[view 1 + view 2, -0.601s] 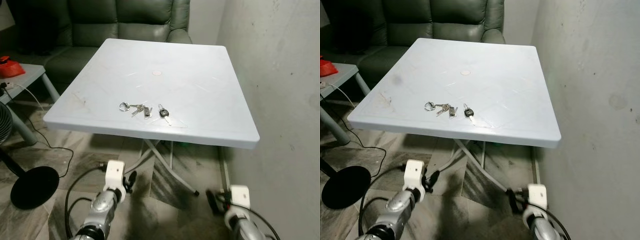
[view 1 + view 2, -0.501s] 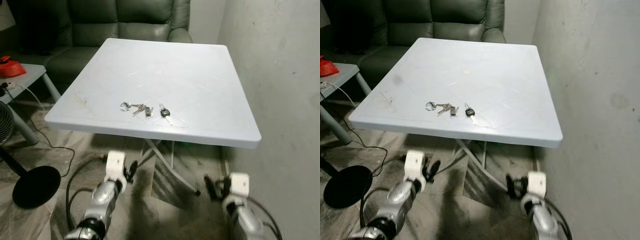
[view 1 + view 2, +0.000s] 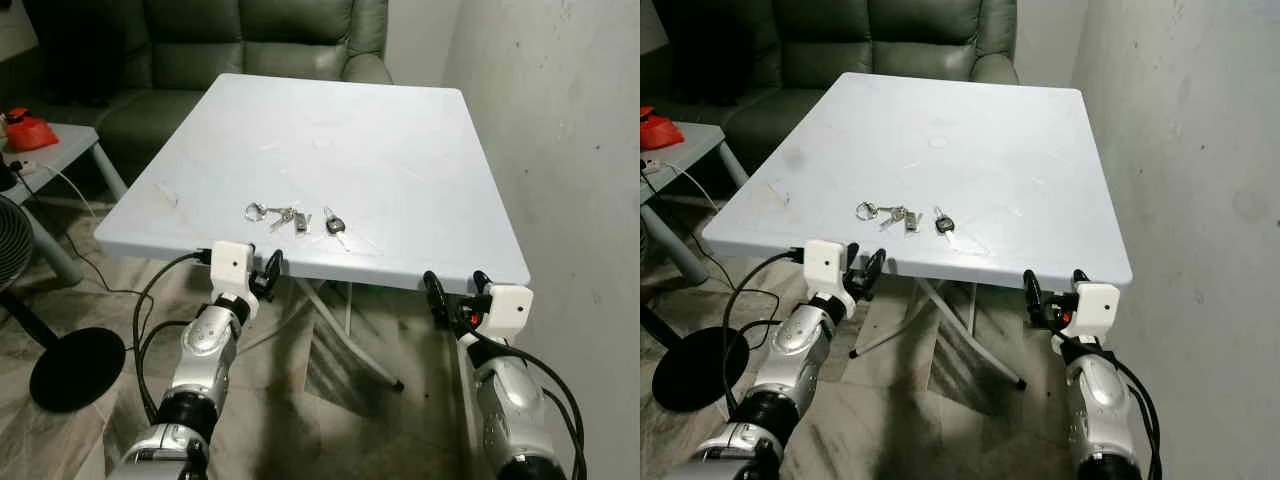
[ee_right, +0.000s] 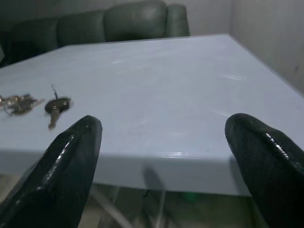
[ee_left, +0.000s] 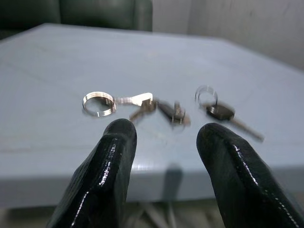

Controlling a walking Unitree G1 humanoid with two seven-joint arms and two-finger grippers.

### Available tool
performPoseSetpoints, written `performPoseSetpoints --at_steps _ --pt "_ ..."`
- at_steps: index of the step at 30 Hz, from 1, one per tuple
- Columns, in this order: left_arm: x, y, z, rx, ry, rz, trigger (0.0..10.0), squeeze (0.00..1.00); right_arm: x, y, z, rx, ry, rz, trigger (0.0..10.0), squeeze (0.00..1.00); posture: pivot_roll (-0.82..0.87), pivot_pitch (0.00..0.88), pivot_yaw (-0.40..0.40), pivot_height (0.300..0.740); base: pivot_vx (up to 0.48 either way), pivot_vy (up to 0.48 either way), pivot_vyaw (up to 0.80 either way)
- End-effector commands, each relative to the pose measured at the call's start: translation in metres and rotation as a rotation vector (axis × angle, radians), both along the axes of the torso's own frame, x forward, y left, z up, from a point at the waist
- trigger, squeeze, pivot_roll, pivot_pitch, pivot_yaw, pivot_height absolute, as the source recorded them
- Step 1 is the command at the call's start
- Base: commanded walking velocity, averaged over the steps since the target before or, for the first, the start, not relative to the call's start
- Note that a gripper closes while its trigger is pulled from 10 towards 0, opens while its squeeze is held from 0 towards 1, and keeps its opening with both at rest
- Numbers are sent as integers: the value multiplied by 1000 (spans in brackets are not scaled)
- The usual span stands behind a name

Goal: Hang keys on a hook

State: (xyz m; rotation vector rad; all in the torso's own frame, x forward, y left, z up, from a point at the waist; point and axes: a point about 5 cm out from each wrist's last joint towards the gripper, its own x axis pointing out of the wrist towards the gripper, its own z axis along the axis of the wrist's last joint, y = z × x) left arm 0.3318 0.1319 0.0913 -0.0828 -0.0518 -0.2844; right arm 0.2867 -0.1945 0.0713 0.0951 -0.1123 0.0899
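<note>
While keys (image 3: 295, 217) lie on white table (image 3: 400, 150), unlabelled, both grippers' fingers spread: left (image 3: 262, 272), right (image 3: 455, 292).

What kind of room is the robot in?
Probably a living room: a dark green leather sofa stands behind the white square plastic folding table, and a black pedestal fan stands on the floor.

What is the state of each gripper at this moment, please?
Left gripper: open, holding nothing, at the table edge facing the keys.
Right gripper: open, holding nothing, at the table edge.
</note>
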Motion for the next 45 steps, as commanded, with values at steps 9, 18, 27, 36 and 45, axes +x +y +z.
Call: performPoseSetpoints --at_steps 9,18,27,36,45 --pt "-13 27 18 -39 -46 52 10000 0 -4 11 28 7 -49 -15 10000 0 -133 0 33 740 0 0 0" --pt "-15 42 23 -28 -30 89 10000 0 -4 13 29 -13 -15 -20 10000 0 -118 0 21 740 0 67 0" --pt "-12 40 26 -31 -27 85 10000 0 -2 11 34 -50 -11 -15 10000 0 -113 0 8 740 0 433 0" --pt "-12 38 26 -27 -22 89 10000 0 -1 12 35 -63 -2 1 10000 0 -100 0 -8 740 0 480 0" --pt "-13 39 27 -23 -26 95 10000 0 1 13 37 -72 1 20 10000 0 -90 0 -17 740 0 480 0"
